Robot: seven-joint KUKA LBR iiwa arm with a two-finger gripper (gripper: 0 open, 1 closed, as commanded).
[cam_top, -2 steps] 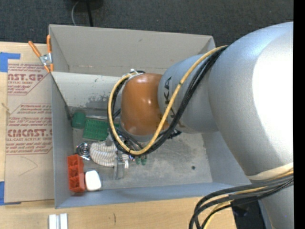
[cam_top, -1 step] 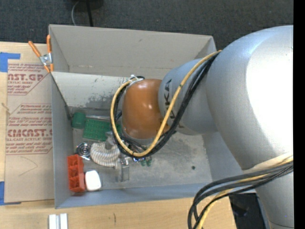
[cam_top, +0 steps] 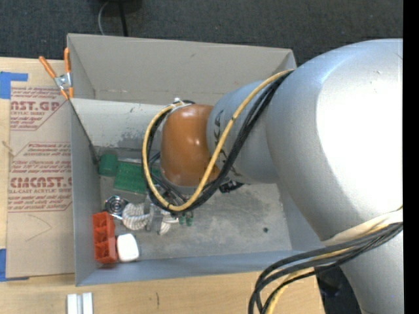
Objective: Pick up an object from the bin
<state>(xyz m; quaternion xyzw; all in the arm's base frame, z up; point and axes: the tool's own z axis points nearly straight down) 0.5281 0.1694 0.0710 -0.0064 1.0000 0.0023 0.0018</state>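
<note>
The tool (cam_top: 163,220) hangs beside a pale crumpled bundle (cam_top: 135,216); whether it is apart or together cannot be told. The bundle looks light and soft, best pinched across its middle.

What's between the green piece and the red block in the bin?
Between green piece and red block: a small silvery round thing, camera view.

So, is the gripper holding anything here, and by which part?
Cannot be told. The gripper sits low at the left of the bin, under the arm's orange cover, beside a pale netted thing and a green piece; no hold is visible.
</note>
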